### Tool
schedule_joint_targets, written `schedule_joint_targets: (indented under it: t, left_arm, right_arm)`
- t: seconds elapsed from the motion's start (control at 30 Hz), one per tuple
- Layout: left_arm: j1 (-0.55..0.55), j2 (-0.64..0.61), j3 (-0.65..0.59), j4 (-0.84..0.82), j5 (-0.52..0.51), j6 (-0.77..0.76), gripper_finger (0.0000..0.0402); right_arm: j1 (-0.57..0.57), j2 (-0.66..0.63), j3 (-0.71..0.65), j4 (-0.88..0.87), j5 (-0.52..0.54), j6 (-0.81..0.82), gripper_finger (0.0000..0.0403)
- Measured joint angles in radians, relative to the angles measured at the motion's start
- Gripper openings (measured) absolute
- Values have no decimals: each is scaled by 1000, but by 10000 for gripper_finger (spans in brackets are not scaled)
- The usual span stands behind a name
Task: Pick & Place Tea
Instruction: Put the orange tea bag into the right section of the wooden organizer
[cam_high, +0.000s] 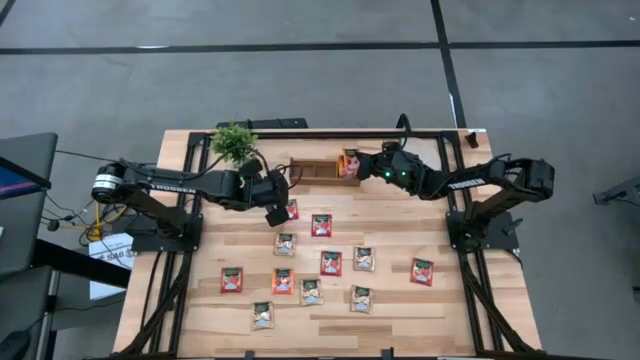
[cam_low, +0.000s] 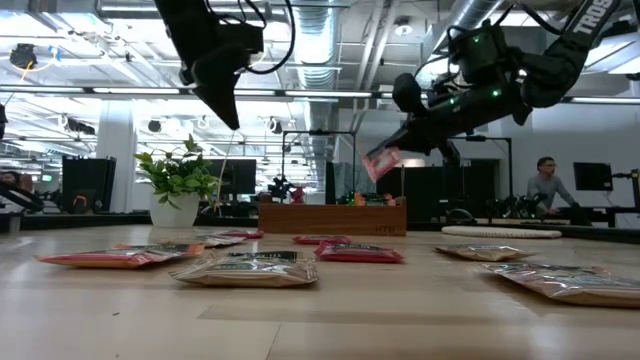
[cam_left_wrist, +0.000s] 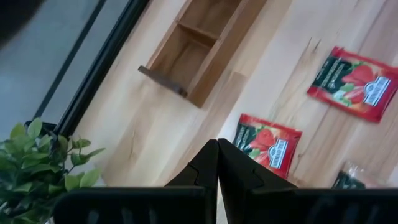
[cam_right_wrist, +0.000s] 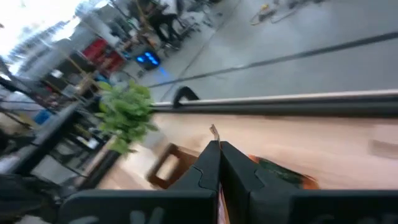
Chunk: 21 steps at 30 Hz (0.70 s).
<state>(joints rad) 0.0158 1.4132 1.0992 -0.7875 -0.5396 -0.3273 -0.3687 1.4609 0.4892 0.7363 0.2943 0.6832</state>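
My right gripper (cam_high: 357, 166) is shut on a red-orange tea sachet (cam_low: 381, 160) and holds it in the air over the right end of the long wooden tray (cam_high: 312, 170). My left gripper (cam_high: 277, 212) is shut and empty. It hangs well above the table (cam_low: 226, 105), over a red sachet (cam_left_wrist: 268, 141) that lies flat near the tray. Several more red, orange and pale sachets (cam_high: 331, 263) lie flat across the middle and near part of the table. My right gripper pinches the sachet between its two fingers by its upper edge (cam_low: 392, 152). A thin bit of that edge (cam_right_wrist: 214, 131) sticks out past the fingertips. The fingers slant down from the table's right side. The sachet hangs tilted below them, clear of the tray.
A small potted plant (cam_high: 234, 143) stands at the far left, beside the tray's left end. A round pale disc (cam_low: 500, 231) lies at the far right. In the room behind the table, a person (cam_low: 545, 185) sits at a desk.
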Motion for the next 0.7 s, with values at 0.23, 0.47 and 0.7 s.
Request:
schedule_joint_targets:
  t: [0.23, 0.47, 0.7]
  left_arm:
    - [0, 0, 0, 38, 21, 1, 0]
    - [0, 0, 0, 81, 50, 1, 0]
    - [-1, 0, 0, 86, 54, 1, 0]
  right_arm:
    - [2, 0, 0, -10, 36, 24, 0]
    - [24, 1, 47, -73, 73, 68, 0]
    - [42, 140, 137, -158, 74, 68, 0]
